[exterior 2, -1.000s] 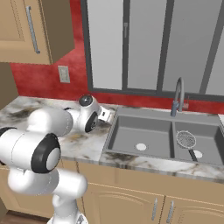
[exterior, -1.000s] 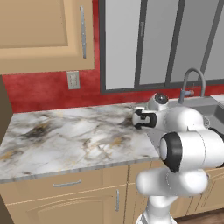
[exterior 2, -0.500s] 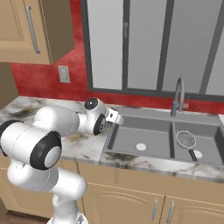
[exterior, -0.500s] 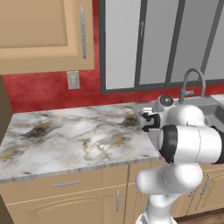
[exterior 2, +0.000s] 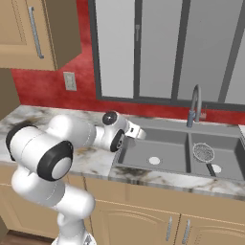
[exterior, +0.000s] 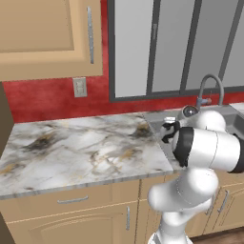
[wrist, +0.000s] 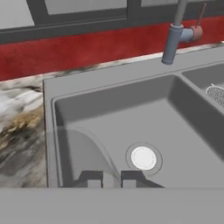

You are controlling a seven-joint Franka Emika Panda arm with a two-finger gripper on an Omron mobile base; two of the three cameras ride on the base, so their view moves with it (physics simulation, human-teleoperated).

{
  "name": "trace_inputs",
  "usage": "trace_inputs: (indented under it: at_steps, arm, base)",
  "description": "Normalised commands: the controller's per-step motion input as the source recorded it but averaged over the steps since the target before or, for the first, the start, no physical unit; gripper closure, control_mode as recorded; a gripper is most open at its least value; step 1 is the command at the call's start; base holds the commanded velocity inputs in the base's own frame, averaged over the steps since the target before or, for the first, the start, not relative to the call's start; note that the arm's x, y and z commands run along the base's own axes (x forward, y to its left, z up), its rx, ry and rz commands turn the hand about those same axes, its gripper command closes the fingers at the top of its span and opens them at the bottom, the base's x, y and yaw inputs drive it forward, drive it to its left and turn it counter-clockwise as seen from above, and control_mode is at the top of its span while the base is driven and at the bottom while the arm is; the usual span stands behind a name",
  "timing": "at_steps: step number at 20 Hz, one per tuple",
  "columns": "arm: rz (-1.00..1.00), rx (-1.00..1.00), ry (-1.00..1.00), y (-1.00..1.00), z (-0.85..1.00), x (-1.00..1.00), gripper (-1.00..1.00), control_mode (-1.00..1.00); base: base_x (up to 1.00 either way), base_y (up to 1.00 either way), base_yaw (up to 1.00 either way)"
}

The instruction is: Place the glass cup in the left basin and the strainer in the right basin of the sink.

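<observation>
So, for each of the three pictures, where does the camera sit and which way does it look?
Left base view: behind the arm's left, facing forward over the counter to the faucet; the arm rises at lower right.
Right base view: behind the arm's right, looking down over the sink; the strainer lies in the right basin; the arm rises at lower left.
Hand view: on the hand, looking into the left basin past the cup in the tool.
All views share the faucet.
</observation>
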Motion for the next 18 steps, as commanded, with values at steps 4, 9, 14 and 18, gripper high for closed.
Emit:
trace_inputs:
  at_steps: [4,9,14,18]
  arm:
    - [-0.05,0.00,-0.03,-0.51,0.00,0.04,1.00,-1.00]
    - [-0.03,0.00,-0.01,-0.41,-0.04,0.01,1.00,-1.00]
    - [-0.03,0.00,0.00,-0.40,-0.11,0.05,1.00,-1.00]
    - [-0.02,0.00,0.00,-0.40,-0.11,0.09,1.00,-1.00]
  base:
    - [0.00,0.00,0.00]
    - [0.00,0.00,0.00]
    - [0.00,0.00,0.00]
    - [0.00,0.00,0.00]
